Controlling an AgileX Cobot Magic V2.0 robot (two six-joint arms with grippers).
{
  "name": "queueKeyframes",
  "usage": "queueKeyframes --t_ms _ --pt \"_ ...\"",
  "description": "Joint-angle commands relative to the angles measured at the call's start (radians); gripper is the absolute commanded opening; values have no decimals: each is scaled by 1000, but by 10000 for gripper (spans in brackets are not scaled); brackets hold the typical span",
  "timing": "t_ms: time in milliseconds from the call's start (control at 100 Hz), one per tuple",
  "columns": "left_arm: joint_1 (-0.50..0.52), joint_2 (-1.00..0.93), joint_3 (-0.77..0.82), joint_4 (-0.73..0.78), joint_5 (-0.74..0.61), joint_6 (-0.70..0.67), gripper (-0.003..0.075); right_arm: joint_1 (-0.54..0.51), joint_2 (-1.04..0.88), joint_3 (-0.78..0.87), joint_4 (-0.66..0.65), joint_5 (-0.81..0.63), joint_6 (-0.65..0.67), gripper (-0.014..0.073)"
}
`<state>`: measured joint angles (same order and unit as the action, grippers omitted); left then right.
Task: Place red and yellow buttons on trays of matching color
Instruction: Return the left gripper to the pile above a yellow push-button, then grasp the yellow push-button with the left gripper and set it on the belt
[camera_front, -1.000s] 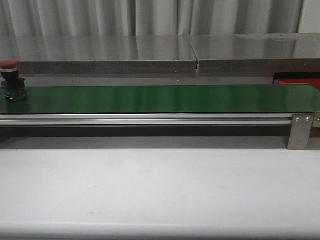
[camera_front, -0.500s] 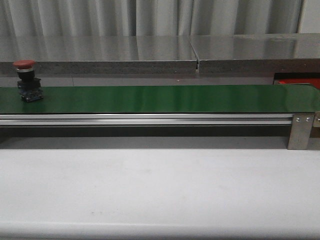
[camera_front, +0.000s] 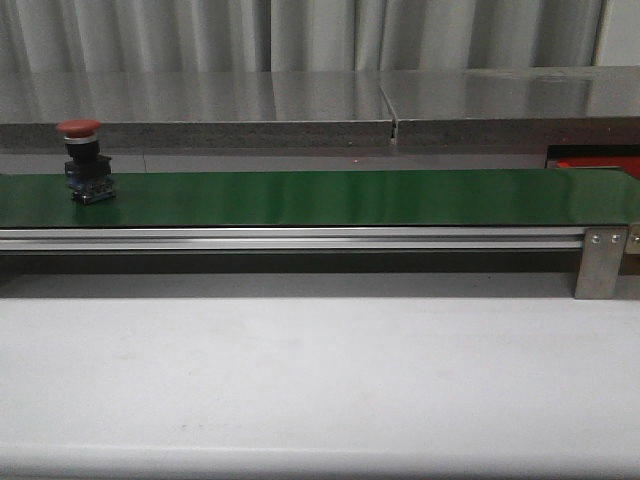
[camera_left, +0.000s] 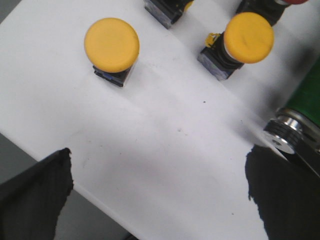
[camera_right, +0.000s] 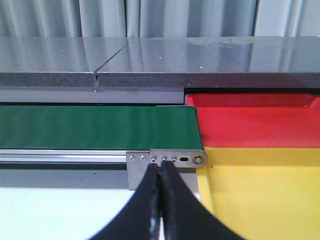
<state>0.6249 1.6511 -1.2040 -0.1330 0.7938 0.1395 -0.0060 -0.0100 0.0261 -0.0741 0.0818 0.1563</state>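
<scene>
Front view: a red button (camera_front: 87, 160) with a dark base stands upright on the green belt (camera_front: 350, 197), near its far left end. The rest of the belt is bare, and a sliver of the red tray (camera_front: 598, 164) shows at the far right behind the belt's end. No arm shows in this view.

Left wrist view: the left gripper (camera_left: 160, 192) hangs over a white table (camera_left: 165, 150), its two dark fingertips (camera_left: 35, 192) set wide apart with nothing between them. Beyond them stand two yellow buttons (camera_left: 111, 44) (camera_left: 248, 37), with parts of others cut off at the edge of the picture. The belt's end roller (camera_left: 286, 134) is beside one fingertip.

Right wrist view: the right gripper (camera_right: 161, 200) has its fingers pressed together and holds nothing. It is on the near side of the belt's right end, where the red tray lies on the far side and a yellow tray (camera_right: 265, 190) on the near side.

As I judge it, the step in hand is lowering the open left gripper to take a yellow button, while the right one waits for the red button to come within reach. The right gripper's next move calls for its fingers to spread, take the button by its cap or body near the belt's end, and set it in the red tray.
</scene>
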Motion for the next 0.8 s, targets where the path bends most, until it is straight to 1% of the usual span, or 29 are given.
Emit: queueKeyframes --t_ms 0,290,790 --pt "9 -14 -20 -15 -65 -2 652 1 7 -18 -15 -82 -2 -116" --pt "16 102 -36 -13 -168 -2 652 1 7 -18 -15 -82 -2 -116" --pt "16 260 -221 -17 -181 -2 652 1 7 -18 -15 -82 -2 -116"
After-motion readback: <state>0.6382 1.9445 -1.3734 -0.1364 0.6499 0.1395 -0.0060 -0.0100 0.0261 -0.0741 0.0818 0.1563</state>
